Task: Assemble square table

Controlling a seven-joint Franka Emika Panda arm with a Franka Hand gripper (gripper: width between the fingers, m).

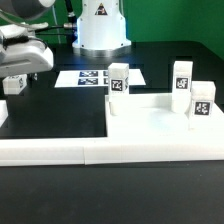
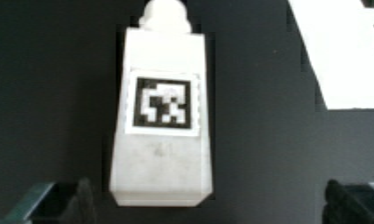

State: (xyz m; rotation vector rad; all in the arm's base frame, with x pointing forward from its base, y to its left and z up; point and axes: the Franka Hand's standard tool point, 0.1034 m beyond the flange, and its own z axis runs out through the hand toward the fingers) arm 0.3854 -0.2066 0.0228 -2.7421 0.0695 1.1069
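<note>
Between open fingers (image 2: 358, 203), leg post (image 2: 161, 110).

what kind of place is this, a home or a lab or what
Most likely a robotics lab bench, not a home. A black table carries a marker board of printed tags, a white robot base stands behind it, and white leg posts each wear a tracking tag. The open gripper hovers over another leg post.

The gripper (image 1: 12, 85) is half lost off the exterior view's left edge, fingers hard to make out. The leg (image 2: 161, 110) lies sharp at the wrist, but only blurred fingertips (image 2: 42, 203) peek in. The slab (image 1: 150, 125) shows behind the wall (image 1: 110, 152).
</note>
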